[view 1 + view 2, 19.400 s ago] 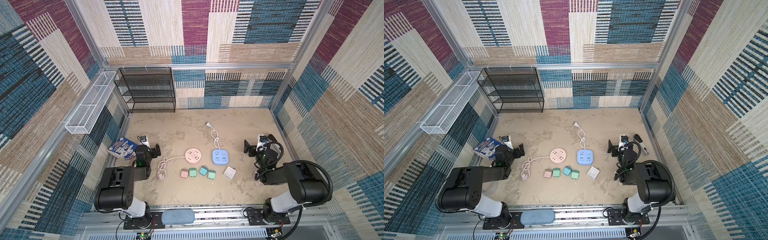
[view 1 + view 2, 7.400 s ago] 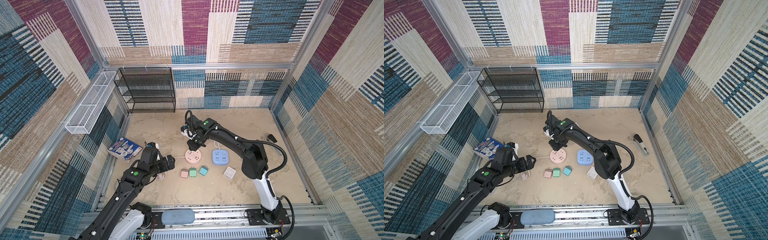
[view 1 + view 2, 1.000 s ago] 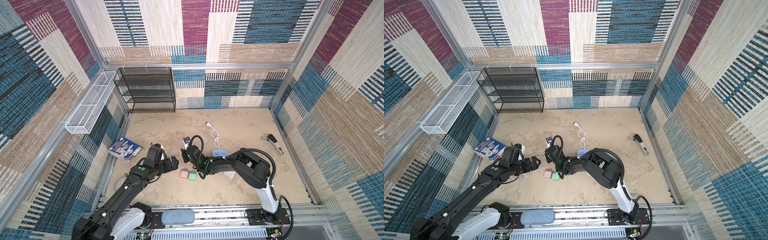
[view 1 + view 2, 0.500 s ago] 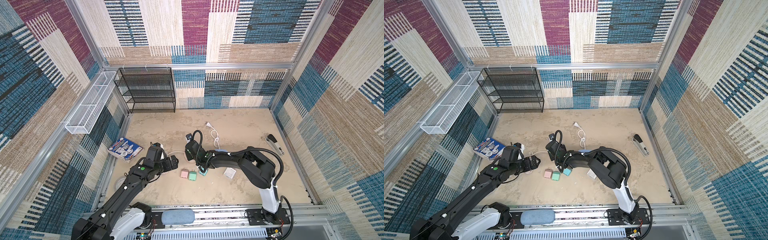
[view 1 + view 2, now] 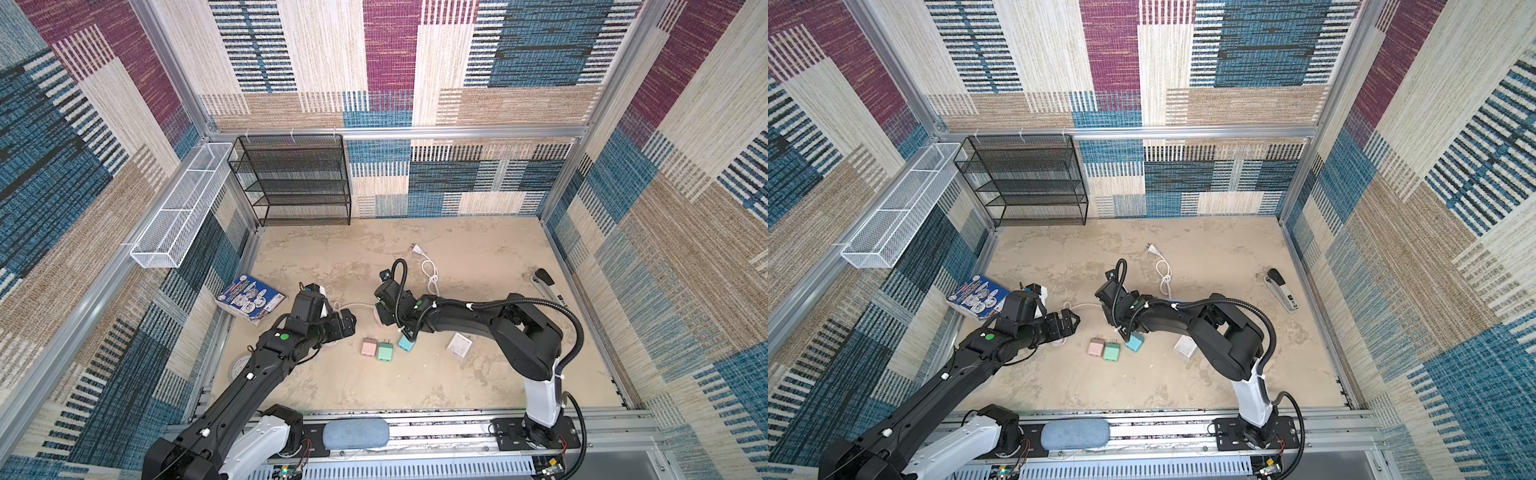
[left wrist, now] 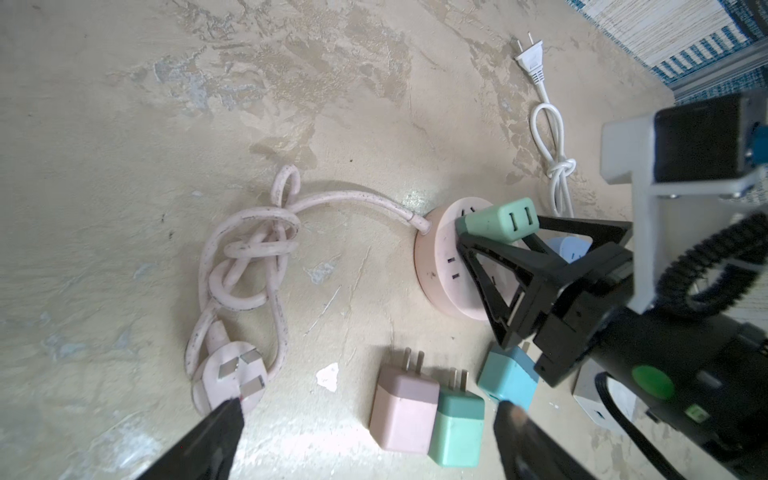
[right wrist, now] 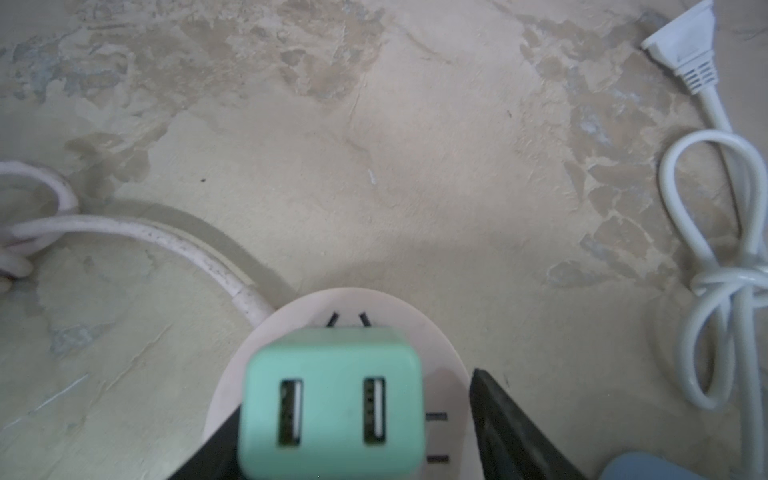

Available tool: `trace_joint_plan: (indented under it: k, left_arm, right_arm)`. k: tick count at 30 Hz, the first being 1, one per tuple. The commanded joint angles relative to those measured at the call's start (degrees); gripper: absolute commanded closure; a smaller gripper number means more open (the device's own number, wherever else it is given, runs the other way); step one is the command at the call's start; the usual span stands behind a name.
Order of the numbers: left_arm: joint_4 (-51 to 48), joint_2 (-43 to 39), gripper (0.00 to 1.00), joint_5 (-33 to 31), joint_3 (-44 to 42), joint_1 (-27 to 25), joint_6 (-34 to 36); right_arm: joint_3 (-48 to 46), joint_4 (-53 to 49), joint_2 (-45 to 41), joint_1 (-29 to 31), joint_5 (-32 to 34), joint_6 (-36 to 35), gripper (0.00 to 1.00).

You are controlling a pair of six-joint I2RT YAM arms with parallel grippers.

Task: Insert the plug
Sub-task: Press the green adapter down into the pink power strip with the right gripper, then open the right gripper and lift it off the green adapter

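Observation:
A mint-green USB plug (image 7: 332, 399) stands on the face of the round pink power strip (image 7: 451, 370), USB ports up, its prongs hidden. My right gripper (image 5: 384, 316) straddles it with the jaws open. One finger (image 7: 511, 436) is clear of the plug; the other lies close against its side. The left wrist view shows the same plug (image 6: 498, 220) on the strip (image 6: 436, 257). In both top views the strip is mostly hidden under the right gripper. My left gripper (image 5: 347, 326) hovers open and empty beside it, over the floor.
Pink (image 5: 368, 347), green (image 5: 385, 352) and blue (image 5: 406, 343) chargers lie in front of the strip, a white one (image 5: 459, 345) further right. The strip's knotted pink cord and plug (image 6: 230, 378) lie left. Also here: a white cord (image 5: 430, 274), stapler (image 5: 546, 282), book (image 5: 249, 297) and black rack (image 5: 295, 178).
The right jaws have parted and stand apart around the green plug on the pink strip. The right gripper moved far across and down to the strip. The left arm has moved across and up.

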Motion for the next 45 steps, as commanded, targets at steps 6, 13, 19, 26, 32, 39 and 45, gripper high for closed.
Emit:
trace_joint_plan:
  k: [6, 13, 19, 26, 32, 39, 45]
  left_arm:
    - [0.31, 0.30, 0.01, -0.24, 0.77, 0.08, 0.56]
    - [1.13, 1.21, 0.01, 0.68, 0.65, 0.06, 0.32]
    - [1.20, 0.87, 0.01, 1.28, 0.16, 0.06, 0.28]
    - [2.87, 0.20, 0.01, 4.12, -1.53, 0.04, -1.75]
    - [4.28, -1.30, 0.01, 5.48, -3.04, 0.01, -2.33]
    - [4.60, -2.83, 0.01, 7.23, -2.71, 0.10, -3.65]
    - [3.96, -2.83, 0.01, 7.87, -1.20, 0.06, -4.12]
  right_arm:
    - [0.55, -10.65, -5.06, -2.56, -7.81, -2.58, 0.27]
    - [2.28, -13.41, -8.31, -2.79, -9.07, -2.84, 0.31]
    - [0.77, -16.73, -12.81, -2.66, -12.80, -2.06, 0.40]
    - [-5.12, -15.35, -18.29, 1.12, -16.38, 3.83, 0.43]
    - [-6.46, -14.86, -18.82, 6.16, -12.59, 9.91, 0.43]
    - [-8.05, -14.18, -19.98, 8.18, -12.90, 13.89, 0.43]
    - [-8.98, -13.11, -20.19, 9.38, -12.87, 15.87, 0.43]
